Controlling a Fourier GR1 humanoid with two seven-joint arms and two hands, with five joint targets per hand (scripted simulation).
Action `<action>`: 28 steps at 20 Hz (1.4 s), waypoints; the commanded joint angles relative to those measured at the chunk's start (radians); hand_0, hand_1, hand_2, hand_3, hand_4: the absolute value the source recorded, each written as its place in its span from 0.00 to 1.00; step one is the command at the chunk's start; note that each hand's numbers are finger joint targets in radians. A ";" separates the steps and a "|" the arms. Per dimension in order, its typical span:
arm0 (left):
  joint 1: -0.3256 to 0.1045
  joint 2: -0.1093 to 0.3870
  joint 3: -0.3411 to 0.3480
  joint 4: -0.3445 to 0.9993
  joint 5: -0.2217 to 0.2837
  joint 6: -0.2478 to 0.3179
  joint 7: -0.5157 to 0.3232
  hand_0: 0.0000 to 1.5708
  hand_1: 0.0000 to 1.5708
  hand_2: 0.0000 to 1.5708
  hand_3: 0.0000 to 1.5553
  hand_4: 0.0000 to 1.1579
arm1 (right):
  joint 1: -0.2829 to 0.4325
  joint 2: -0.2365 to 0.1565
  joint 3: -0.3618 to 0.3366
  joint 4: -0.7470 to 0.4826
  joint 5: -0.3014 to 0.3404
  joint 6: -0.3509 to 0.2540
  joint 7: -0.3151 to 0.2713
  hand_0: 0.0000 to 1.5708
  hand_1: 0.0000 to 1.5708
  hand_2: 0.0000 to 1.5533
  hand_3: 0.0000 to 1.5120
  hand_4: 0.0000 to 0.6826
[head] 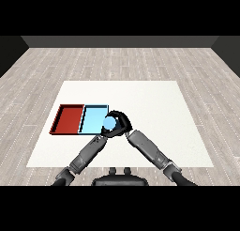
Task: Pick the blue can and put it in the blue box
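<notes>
From where I'm sitting at the controls, both forearms come up from the bottom corners and meet near the middle of the counter (154, 127). The right hand (120, 119) has its fingers curled round the can (109, 124), which shows up as a pale blue disc since I'm looking down at a slant and pretty much only its top shows. The left hand (104, 135) sits just below and left of the can, tucked right up against it, but it's too dark and bunched in there for me to tell what it's doing, so I won't call it. The can is sitting right at the near right corner of the blue tray (93, 118), overlapping its rim from this angle; whether it's held above the tray or already touching it I honestly can't say. The red tray (68, 118) is right beside the blue one on its left, the two touching along one edge. Past the counter it's just grey plank floor (122, 61).
</notes>
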 commanded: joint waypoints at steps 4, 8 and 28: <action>-0.029 -0.035 0.011 0.000 0.018 0.009 0.013 0.53 0.53 0.56 0.47 0.58 | 0.001 0.024 -0.081 0.043 -0.014 0.109 -0.016 0.91 0.91 0.93 0.92 0.86; 0.044 -0.034 0.017 -0.030 0.072 -0.026 0.034 0.94 0.94 0.93 0.88 0.52 | 0.025 0.025 -0.049 -0.046 -0.025 0.035 0.040 0.89 0.89 0.93 0.92 0.81; -0.068 -0.037 0.084 0.115 0.089 -0.061 -0.021 1.00 1.00 1.00 0.97 0.98 | 0.064 0.025 -0.125 -0.069 -0.085 0.090 0.064 0.00 0.00 0.00 0.00 0.00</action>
